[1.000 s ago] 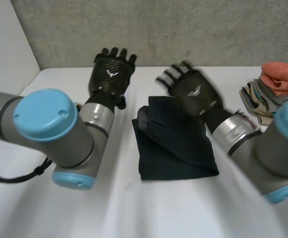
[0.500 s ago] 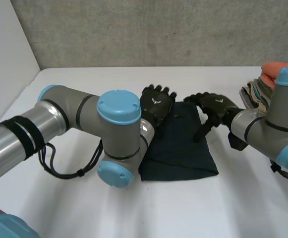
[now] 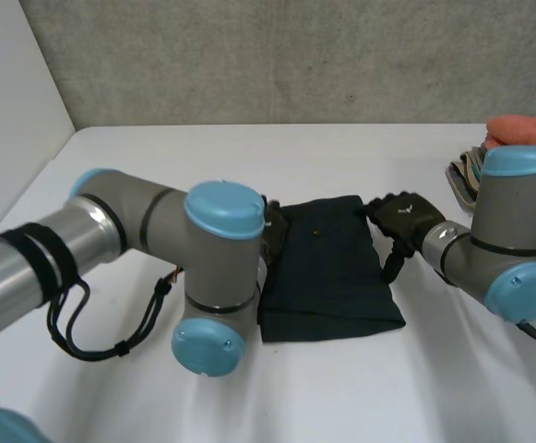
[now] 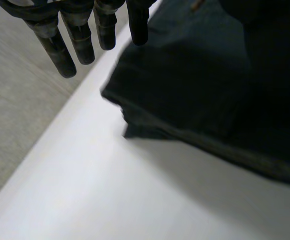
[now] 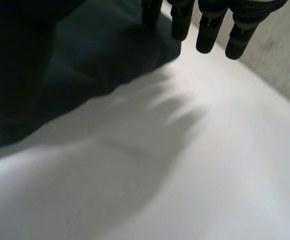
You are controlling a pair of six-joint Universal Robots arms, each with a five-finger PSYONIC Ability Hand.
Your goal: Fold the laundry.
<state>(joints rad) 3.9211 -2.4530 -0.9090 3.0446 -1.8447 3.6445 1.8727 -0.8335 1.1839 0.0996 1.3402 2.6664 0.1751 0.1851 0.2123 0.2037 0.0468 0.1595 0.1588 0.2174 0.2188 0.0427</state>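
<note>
A dark navy cloth (image 3: pixel 327 268) lies folded in a flat rectangle in the middle of the white table (image 3: pixel 203 157). My left hand (image 3: pixel 274 231) sits low at the cloth's left edge, mostly hidden behind my left arm's elbow. In the left wrist view its fingers (image 4: pixel 75 42) are straight and apart, just above the cloth's corner (image 4: pixel 184 85), and hold nothing. My right hand (image 3: pixel 404 214) is at the cloth's right edge with its fingers pointing left. In the right wrist view those fingers (image 5: pixel 207 27) are straight over the cloth's edge (image 5: pixel 85 60), with nothing in them.
A pile of folded laundry (image 3: pixel 470 175) stands at the table's right edge, topped by an orange piece (image 3: pixel 526 129), partly behind my right arm. A grey wall runs along the far side. Bare table lies in front of the cloth and to the far left.
Both hands have come down from above the cloth's far side to its left and right edges. The raised flap at the cloth's left now lies flat.
</note>
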